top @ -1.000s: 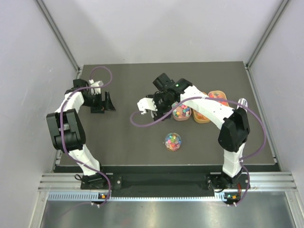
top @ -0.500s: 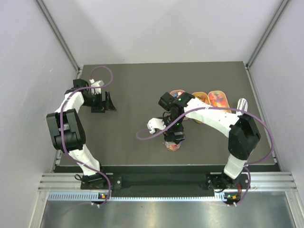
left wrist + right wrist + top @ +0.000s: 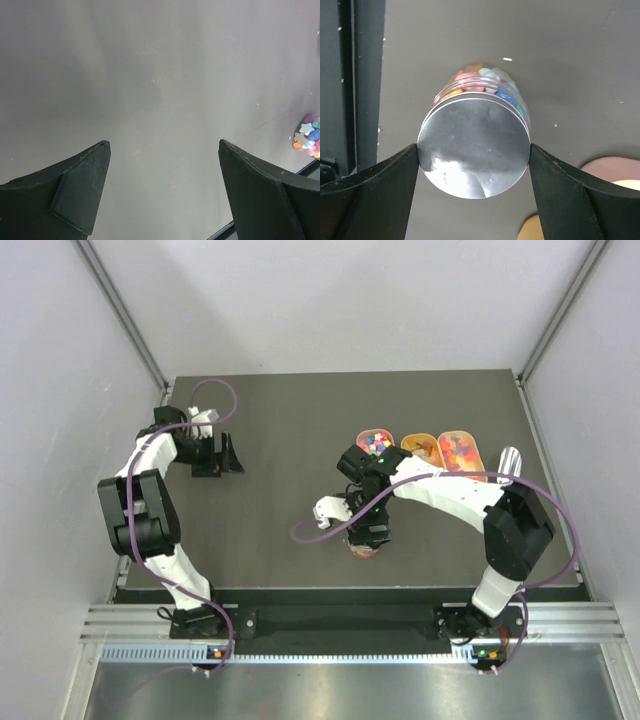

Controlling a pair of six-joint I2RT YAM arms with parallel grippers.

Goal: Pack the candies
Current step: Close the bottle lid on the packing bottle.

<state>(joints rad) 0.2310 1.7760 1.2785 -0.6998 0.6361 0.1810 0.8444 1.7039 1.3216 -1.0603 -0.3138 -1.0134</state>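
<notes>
A small clear jar (image 3: 365,549) of multicoloured candies (image 3: 482,80) stands near the table's front, under my right gripper (image 3: 368,530). In the right wrist view the right gripper (image 3: 473,148) is shut on the round silver lid (image 3: 470,135), with both fingertips against its rim. The lid lies level over the jar's mouth and hides most of the candies. More candies fill one pink tray and two orange ones (image 3: 376,444) behind it. My left gripper (image 3: 230,454) stands open over bare table at the far left, its fingers (image 3: 85,175) wide apart with nothing between them.
The two orange trays (image 3: 423,447) (image 3: 459,448) sit in a row with the pink one at the right rear. A small silver object (image 3: 510,457) lies by the table's right edge. The jar (image 3: 308,136) shows at the right edge of the left wrist view.
My right arm has swung from beside the trays toward the front and come down over the jar with the lid in its jaws. The left arm has stayed put.
</notes>
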